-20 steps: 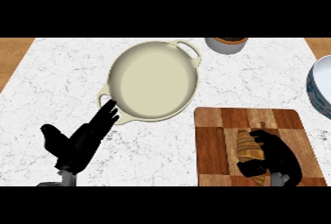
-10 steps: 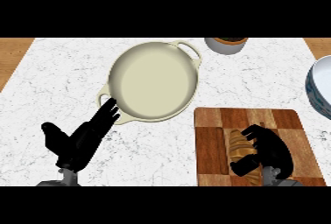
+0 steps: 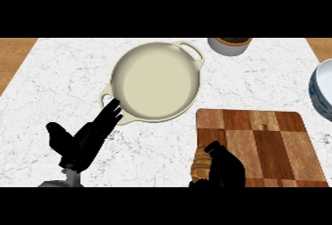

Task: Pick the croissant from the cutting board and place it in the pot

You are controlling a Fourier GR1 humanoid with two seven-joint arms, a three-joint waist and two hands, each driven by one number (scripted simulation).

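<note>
Marble: the table [image 3: 58,79] is showing a white top with grey veins, and wood is showing at both upper corners.
Pot: the cream pot [image 3: 154,81] is lying on the table, left of middle, with one handle at the upper right and one at the lower left. Its inside is showing only a plain pale bottom.
Board: the wooden board [image 3: 272,140] is lying on the table at the lower right, just beside the pot's lower rim.
Croissant: the croissant [image 3: 200,166] is sitting at the board's lower left corner, standing nearly lengthwise along the left edge. It is not in the pot.
Right hand: the right hand [image 3: 222,169] is coming in from the lower edge, and its fingers are curling round the croissant and hiding its right side.
Left hand: the left hand [image 3: 84,139] is resting at the lower left with straight fingers and holding nothing. The fingertips are pointing up and right, very near the pot's lower left handle; I cannot tell if they are touching it.
Bowl: a small bowl [image 3: 229,45] is standing at the upper edge, right of the pot.
Blue and white bowl [image 3: 322,90]: a bowl, white inside and blue-patterned outside, is showing at the right edge, cut off by it.
</note>
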